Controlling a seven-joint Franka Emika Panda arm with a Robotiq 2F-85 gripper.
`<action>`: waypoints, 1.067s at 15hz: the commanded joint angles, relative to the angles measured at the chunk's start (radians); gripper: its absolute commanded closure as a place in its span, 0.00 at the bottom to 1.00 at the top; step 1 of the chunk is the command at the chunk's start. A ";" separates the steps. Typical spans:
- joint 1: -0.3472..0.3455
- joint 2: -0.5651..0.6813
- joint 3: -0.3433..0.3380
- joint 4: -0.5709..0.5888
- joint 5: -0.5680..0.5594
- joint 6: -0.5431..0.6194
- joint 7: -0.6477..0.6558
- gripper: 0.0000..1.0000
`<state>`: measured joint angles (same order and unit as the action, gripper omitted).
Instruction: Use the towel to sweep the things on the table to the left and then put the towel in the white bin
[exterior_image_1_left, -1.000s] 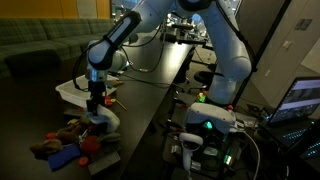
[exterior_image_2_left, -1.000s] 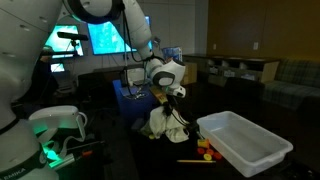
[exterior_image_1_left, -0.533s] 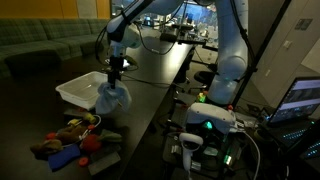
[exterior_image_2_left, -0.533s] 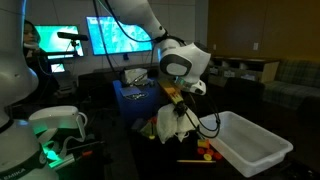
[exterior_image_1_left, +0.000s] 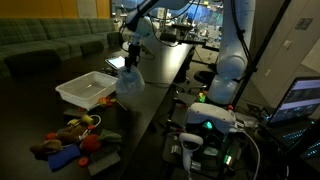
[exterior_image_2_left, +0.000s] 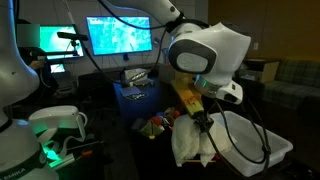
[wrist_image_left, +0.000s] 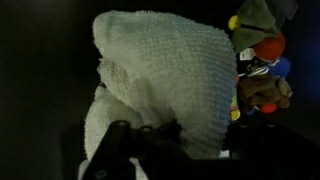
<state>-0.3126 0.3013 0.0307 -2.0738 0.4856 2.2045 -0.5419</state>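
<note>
The small white cloth towel (wrist_image_left: 160, 80), nubbly and soft, hangs bunched from my jaws, which are pinched shut on its upper fold. In the wrist view it fills most of the picture. In both exterior views it dangles clear of the long black-topped surface (exterior_image_1_left: 160, 95), its loose end drooping down (exterior_image_1_left: 129, 84) (exterior_image_2_left: 195, 146).

Just beside it sits the shallow rectangular white plastic bin (exterior_image_1_left: 88, 90). The towel hangs near the bin's edge, though I cannot tell whether it is over the rim. In an exterior view the cloth hides part of the bin's wall (exterior_image_2_left: 276, 150).

The cluster of small colourful toys (exterior_image_1_left: 68, 140), red, yellow, orange and blue, lies on the surface near the towel. The wrist view catches them at the picture's edge (wrist_image_left: 262, 68), past the cloth. An exterior view shows a few pieces (exterior_image_2_left: 155, 127) low beside the towel.

My white arm (exterior_image_1_left: 235, 55) reaches across the surface to the towel.
</note>
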 joint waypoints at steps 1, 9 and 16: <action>0.043 0.088 -0.052 0.054 -0.052 0.100 0.073 0.96; 0.156 0.450 -0.107 0.250 -0.289 0.453 0.419 0.96; 0.218 0.639 -0.121 0.428 -0.379 0.434 0.587 0.96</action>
<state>-0.1234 0.8726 -0.0746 -1.7368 0.1368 2.6541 -0.0133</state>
